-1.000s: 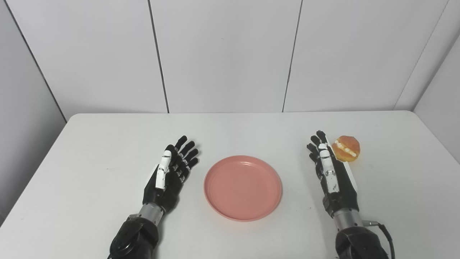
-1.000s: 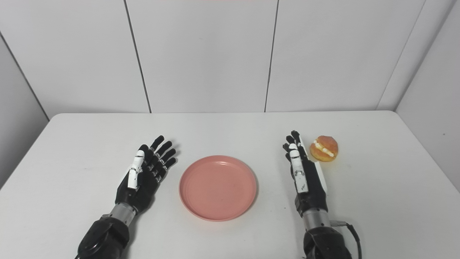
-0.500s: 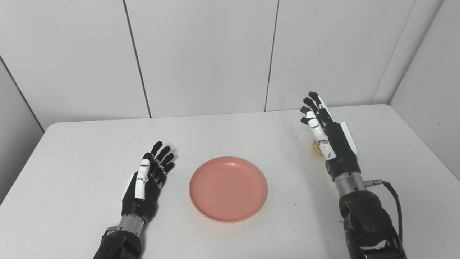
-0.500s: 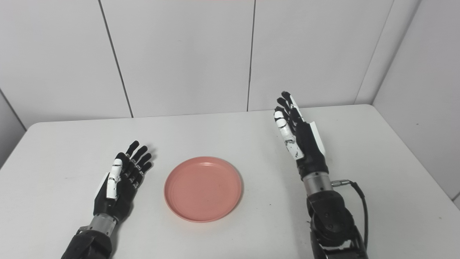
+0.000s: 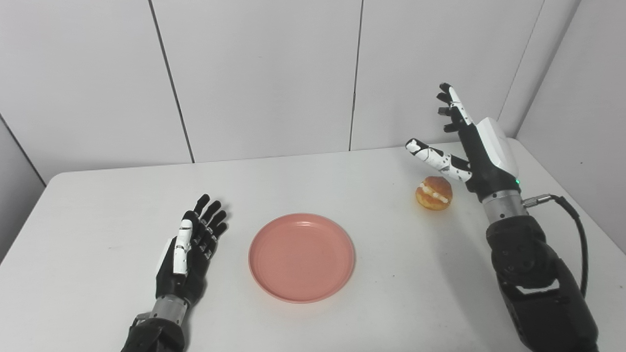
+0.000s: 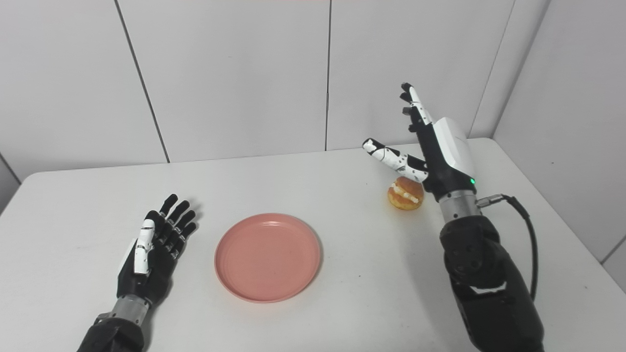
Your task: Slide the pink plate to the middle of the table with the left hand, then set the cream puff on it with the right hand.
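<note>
Golden cream puff (image 5: 434, 193) lies just below the raised, splayed, empty right robot hand (image 5: 469, 142).

- The round, shallow pink plastic plate (image 5: 301, 257) lay flat and empty near the middle of the white table (image 5: 342, 190).
- The golden cream-filled puff (image 5: 434, 193) sat on the table, well right of the plate.
</note>
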Robot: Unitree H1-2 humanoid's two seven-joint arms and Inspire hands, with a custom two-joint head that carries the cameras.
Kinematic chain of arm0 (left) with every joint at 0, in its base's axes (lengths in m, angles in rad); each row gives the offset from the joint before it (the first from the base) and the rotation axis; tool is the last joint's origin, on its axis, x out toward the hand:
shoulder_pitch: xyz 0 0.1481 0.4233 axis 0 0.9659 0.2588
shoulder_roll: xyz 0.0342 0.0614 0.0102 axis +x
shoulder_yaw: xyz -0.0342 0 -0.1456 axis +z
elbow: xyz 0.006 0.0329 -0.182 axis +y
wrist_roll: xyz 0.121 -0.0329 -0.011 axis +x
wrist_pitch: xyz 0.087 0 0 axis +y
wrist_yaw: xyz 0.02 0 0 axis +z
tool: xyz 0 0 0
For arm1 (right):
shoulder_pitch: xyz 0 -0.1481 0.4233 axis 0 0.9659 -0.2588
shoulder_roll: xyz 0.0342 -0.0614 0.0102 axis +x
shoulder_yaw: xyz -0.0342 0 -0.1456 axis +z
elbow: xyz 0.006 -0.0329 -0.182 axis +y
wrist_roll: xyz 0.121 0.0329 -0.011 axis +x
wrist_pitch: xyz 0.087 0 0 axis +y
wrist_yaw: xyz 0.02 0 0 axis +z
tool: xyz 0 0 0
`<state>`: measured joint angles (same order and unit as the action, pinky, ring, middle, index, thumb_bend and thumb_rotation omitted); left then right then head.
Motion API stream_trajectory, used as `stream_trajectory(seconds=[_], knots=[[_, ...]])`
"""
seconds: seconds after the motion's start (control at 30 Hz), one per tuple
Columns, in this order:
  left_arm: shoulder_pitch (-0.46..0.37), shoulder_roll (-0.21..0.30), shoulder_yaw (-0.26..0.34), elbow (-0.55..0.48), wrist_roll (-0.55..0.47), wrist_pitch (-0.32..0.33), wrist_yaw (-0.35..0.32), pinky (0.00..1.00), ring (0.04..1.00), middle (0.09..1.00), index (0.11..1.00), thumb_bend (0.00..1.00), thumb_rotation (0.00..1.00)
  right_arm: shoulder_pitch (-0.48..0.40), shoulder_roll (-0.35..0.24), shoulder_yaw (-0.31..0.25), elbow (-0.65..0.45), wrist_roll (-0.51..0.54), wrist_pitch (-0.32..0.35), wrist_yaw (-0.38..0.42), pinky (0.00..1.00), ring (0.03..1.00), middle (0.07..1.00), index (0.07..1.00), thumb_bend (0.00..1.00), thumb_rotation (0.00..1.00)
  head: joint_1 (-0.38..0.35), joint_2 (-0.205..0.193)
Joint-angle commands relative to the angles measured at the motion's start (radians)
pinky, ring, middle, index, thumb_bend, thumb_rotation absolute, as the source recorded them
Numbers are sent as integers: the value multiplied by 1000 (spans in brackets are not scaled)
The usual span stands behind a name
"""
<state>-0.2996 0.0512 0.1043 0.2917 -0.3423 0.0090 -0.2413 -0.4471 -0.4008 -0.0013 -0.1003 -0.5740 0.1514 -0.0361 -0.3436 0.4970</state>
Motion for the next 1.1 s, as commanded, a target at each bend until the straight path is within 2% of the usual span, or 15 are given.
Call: stream_trajectory(seconds=[0.0,0.2,0.4,0.6,0.73,0.93,1.07], knots=[[82,5,10,64,1,33,6,926,907,914,906,341,1000,-54,-32,3,-2,-56,-2,-24,721,877,963,988,788,770,-5,0],[77,12,18,74,-19,40,-5,940,915,920,912,339,1000,-74,-65,18,50,-125,46,12,651,886,981,982,855,715,-21,-1],[73,16,20,84,-29,42,-6,953,922,926,916,340,1000,-84,-83,29,114,-152,58,32,616,885,989,975,884,688,-21,8],[72,22,22,86,-38,43,-10,942,915,922,914,344,1000,-99,-87,38,179,-161,78,47,650,892,981,968,904,667,-28,15],[73,27,19,83,-42,46,-15,954,923,928,921,342,1000,-110,-90,54,222,-170,80,43,668,881,965,928,894,658,-33,21],[78,28,21,64,-41,62,-10,942,918,923,914,346,1000,-148,-85,84,348,-171,59,7,701,875,950,929,892,631,-37,26],[80,30,22,56,-43,68,-11,947,918,922,914,343,1000,-175,-79,102,408,-162,74,11,724,885,958,939,898,628,-40,34]])
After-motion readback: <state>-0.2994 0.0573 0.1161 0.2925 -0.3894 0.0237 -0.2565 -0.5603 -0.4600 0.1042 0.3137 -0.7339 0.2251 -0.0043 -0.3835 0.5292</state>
